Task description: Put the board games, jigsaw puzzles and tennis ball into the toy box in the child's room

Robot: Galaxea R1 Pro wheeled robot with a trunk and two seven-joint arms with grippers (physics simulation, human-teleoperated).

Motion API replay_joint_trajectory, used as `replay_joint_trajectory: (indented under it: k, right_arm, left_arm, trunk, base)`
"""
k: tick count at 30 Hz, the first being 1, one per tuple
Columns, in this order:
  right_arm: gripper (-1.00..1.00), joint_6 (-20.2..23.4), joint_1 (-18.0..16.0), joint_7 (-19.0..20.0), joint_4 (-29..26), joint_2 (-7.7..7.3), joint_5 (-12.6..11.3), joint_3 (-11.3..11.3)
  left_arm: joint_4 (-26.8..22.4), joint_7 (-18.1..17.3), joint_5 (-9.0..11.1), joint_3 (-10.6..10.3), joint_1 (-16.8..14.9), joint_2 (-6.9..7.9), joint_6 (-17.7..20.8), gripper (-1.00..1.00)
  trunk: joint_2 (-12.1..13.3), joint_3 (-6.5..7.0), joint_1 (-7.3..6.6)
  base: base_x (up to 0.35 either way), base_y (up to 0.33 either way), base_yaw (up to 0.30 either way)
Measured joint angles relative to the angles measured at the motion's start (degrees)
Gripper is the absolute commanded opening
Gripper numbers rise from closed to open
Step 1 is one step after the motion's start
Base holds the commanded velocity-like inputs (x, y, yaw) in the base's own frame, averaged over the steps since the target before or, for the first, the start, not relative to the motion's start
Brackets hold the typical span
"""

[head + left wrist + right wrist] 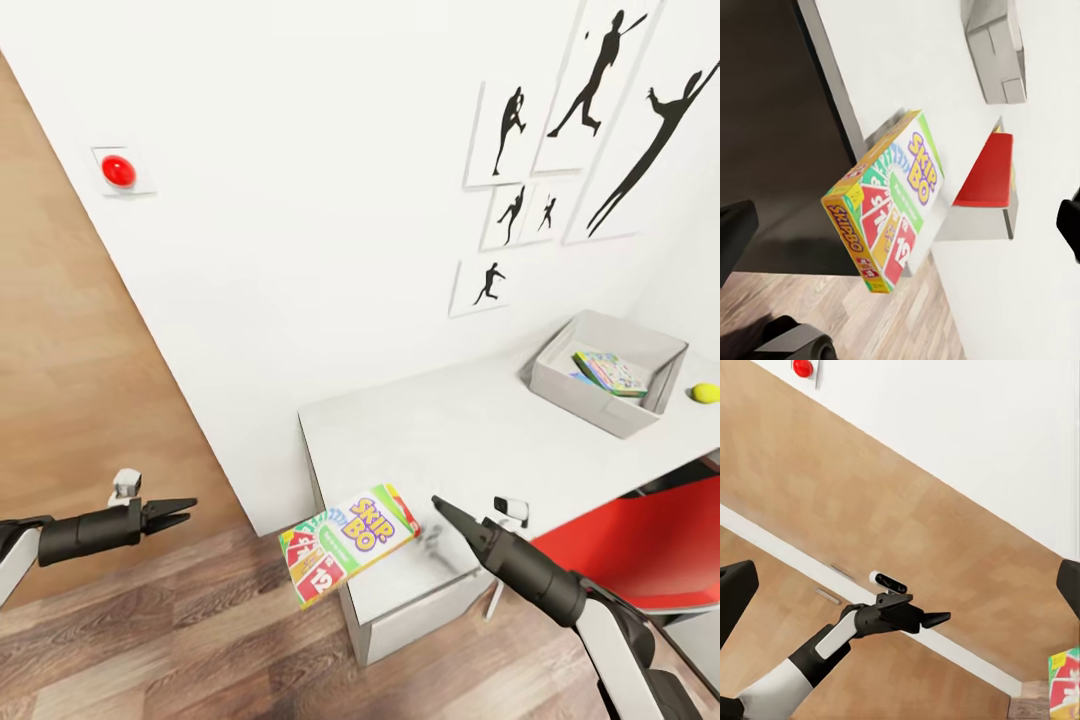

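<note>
Half the Skip-Bo box (346, 543) overhangs the surface (470, 440) edge, unheld; your left tool (183, 513) and right tool (438, 505) both look open, empty.

Bare white worktop (470, 430) stretches open between the Skip-Bo box (347, 543) overhanging its near corner and the grey toy box (606, 373) at the wall, while a red chair (640, 545) crowds the right edge.

green-yellow Skip-Bo box (347, 544), grey toy box (606, 373), red chair (640, 545)
</note>
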Motion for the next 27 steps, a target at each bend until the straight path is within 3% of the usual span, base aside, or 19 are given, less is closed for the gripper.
replay_joint_trajectory:
  k: [7, 21, 27]
  right_arm:
    - [1.0, 0.08, 0.0, -0.03, 0.05, 0.05, 1.21, -0.22]
    - [1.0, 0.17, 0.0, 0.45, -0.01, -0.46, 1.1, -0.45]
    - [1.0, 0.39, 0.0, 4.05, -0.02, -0.56, 0.69, -0.53]
  left_arm:
    - [4.07, -0.04, 0.02, 0.12, 0.0, -0.11, 0.12, 1.0]
    - [11.38, 0.24, -0.02, 0.01, -0.15, -3.69, 0.16, 1.0]
    - [12.13, 0.12, 0.03, 0.0, -0.18, -4.33, 0.15, 1.0]
  trunk:
    - [-2.82, -0.61, 1.54]
    - [-8.44, -2.48, 4.62]
    - [-10.86, -3.55, 5.94]
  base:
    - [0.0, 0.0, 0.0]
    - [0.0, 0.0, 0.0]
    - [0.0, 0.0, 0.0]
